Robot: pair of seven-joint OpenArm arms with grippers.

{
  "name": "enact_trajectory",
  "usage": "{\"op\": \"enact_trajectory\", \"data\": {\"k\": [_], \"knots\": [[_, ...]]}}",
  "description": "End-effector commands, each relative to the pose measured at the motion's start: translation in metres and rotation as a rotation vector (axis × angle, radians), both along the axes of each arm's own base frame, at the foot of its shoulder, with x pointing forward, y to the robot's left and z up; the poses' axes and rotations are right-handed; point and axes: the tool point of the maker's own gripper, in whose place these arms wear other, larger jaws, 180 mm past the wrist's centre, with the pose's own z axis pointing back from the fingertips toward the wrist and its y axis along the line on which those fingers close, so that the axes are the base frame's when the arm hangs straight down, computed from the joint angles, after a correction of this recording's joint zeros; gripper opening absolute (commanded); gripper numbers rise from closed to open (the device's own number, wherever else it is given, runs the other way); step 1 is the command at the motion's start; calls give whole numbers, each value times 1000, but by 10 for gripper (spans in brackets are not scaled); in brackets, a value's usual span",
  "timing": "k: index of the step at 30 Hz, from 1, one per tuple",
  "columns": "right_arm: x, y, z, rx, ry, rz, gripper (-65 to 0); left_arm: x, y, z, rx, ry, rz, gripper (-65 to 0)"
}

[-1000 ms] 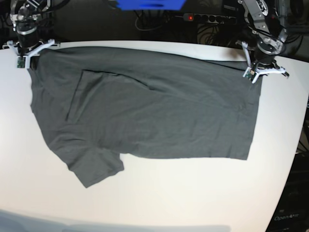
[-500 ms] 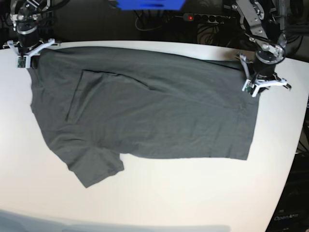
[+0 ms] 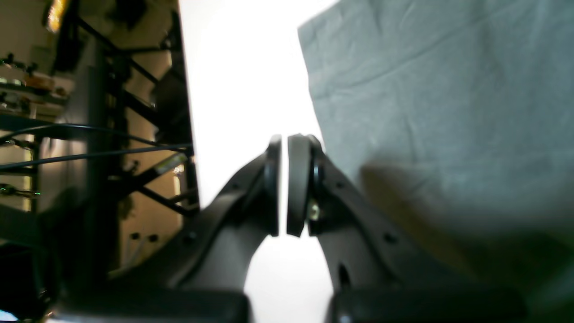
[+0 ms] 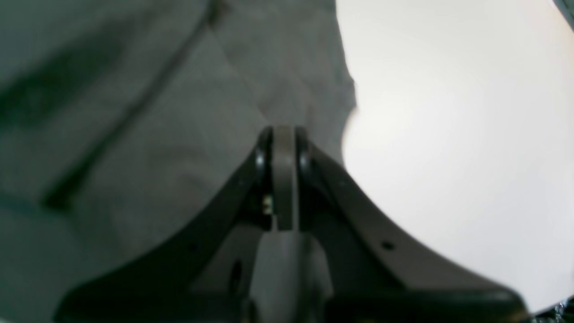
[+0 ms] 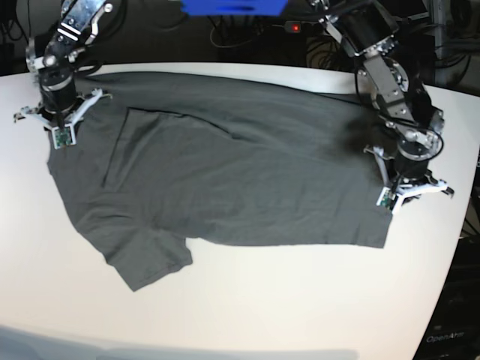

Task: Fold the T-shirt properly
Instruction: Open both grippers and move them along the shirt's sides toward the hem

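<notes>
T-shirt point(image 5: 225, 172) beside, beneath closed fingers point(image 3: 298, 179)

A white round-edged surface point(image 5: 300, 300) fills the room's foreground. Behind it lies darkness with tangled cables point(image 5: 247, 34), a power strip point(image 5: 322, 28) with a red light, and a blue object point(image 5: 232, 7).

Both arms came toward the near side: the left gripper point(image 5: 409, 187) travelled along the T-shirt's point(image 5: 247, 172) right edge, while the right gripper point(image 5: 60, 124) shifted slightly nearer.
</notes>
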Motion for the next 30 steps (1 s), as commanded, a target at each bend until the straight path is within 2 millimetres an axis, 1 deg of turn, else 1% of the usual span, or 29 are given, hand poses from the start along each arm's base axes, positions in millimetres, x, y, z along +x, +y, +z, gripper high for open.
{"op": "enact_trajectory", "data": {"k": [1,4,6,8,9,11,15,17,18,19,20,21,24,25,27,28,30], "knots": [[6,-9,12,-40,-30,-8,-641,13,6,19,6,-68,10,-624],[10,-11,12,-47,-10,-24,-641,23,8,20,-18,-81,21,-624],[16,-13,15,-50,-16,-35,-641,28,10,19,-27,-82,27,-624],[19,-15,16,-51,-12,-48,-637,29,11,15,-37,-73,28,-624],[20,-16,16,-52,-4,-54,-620,29,11,11,-42,-65,27,-624],[24,-17,17,-52,4,-67,-548,33,10,10,-47,-62,25,-623],[32,-23,21,-76,13,-87,-342,44,7,12,-66,-73,21,-623],[35,-23,23,-76,12,-93,-239,49,11,18,-71,-90,33,-609],[35,-23,23,-76,9,-93,-199,52,12,22,-72,-100,37,-583],[37,-20,24,-75,6,-83,-167,54,12,25,-72,-110,37,-542],[40,-16,24,-73,3,-69,-152,56,12,27,-72,-114,37,-497],[43,-13,24,-71,1,-58,-142,58,12,29,-72,-120,36,-447],[48,-7,26,-68,-7,-40,-141,64,12,35,-72,-135,33,-292],[53,-6,29,-67,-19,-36,-141,67,10,36,-77,-139,29,-252],[59,-4,32,-65,-33,-32,-141,75,7,34,-96,-135,23,-194],[60,-3,33,-65,-36,-30,-141,79,10,34,-95,-133,22,-172],[70,2,39,-64,-57,-13,-141,83,13,27,-85,-102,19,-154]]}}
